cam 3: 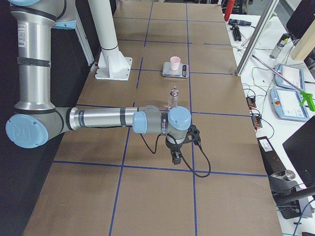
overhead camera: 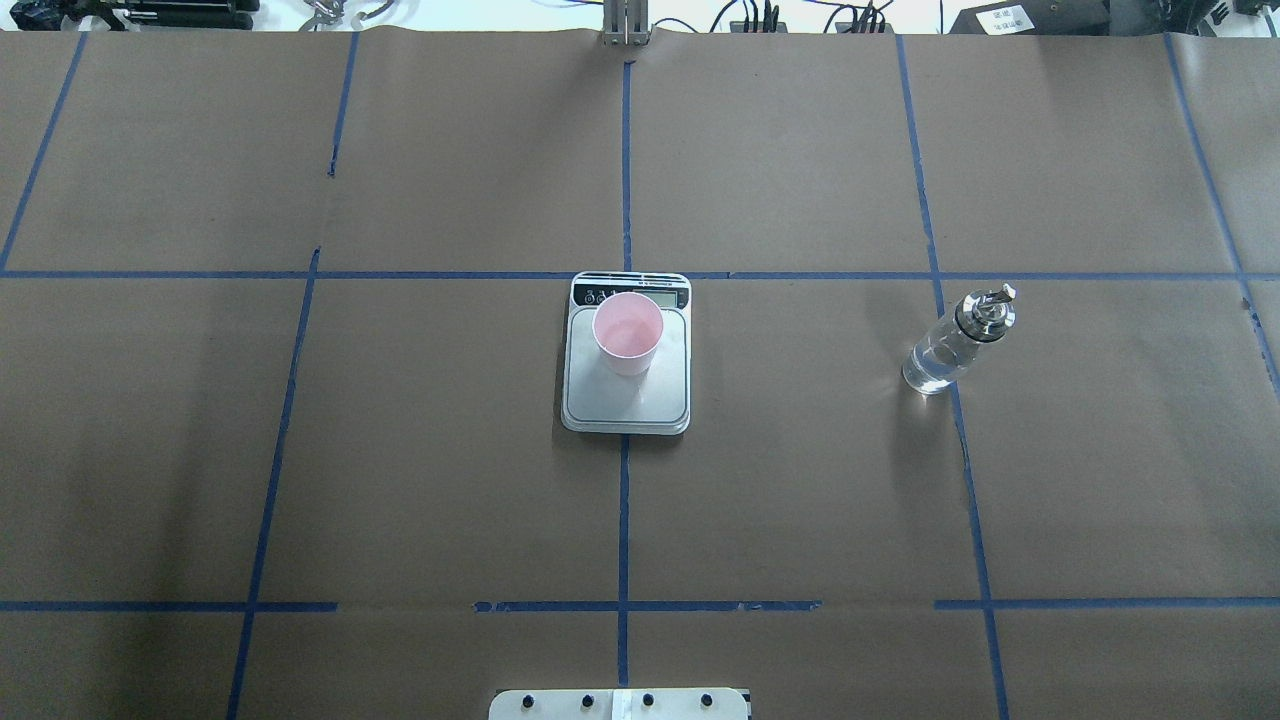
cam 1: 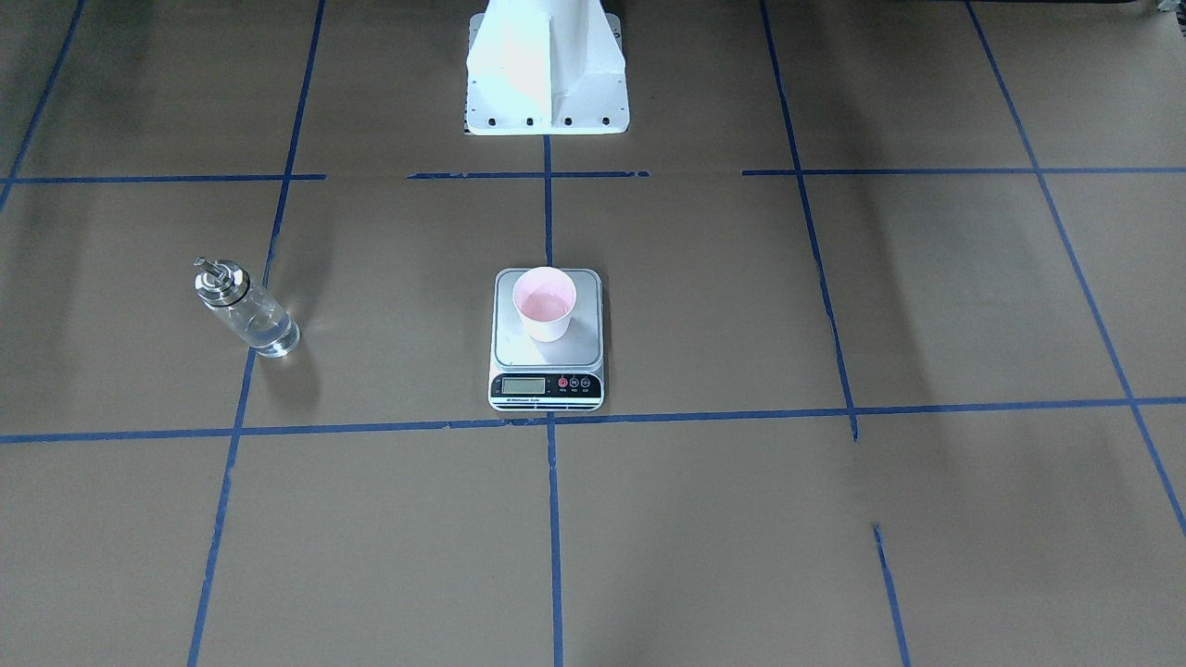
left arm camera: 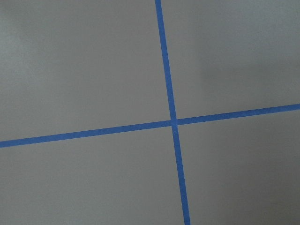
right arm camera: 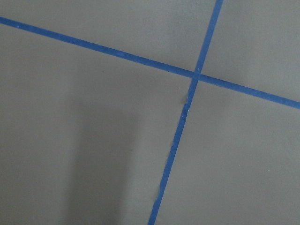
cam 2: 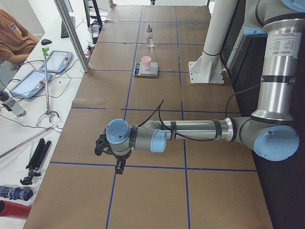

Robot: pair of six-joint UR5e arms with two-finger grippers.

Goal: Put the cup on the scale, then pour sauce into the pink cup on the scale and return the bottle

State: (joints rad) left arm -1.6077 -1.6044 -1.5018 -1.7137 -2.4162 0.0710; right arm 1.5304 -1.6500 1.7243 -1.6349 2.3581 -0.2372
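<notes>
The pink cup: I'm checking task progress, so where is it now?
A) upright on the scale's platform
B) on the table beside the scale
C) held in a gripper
A: the cup stands upright on the scale, within its silver platform.

The table (overhead camera: 800,480) is covered in dull brown paper, with smooth blue tape lines (overhead camera: 623,520) stuck on it. The scale (overhead camera: 627,400) has a smooth silver-grey top and a shiny black plastic front. The cup (overhead camera: 628,335) on the scale looks like dull pink paper. Away from the scale, the bottle (overhead camera: 938,358) is clear shiny glass with a bright silver metal cap (overhead camera: 985,312).
</notes>
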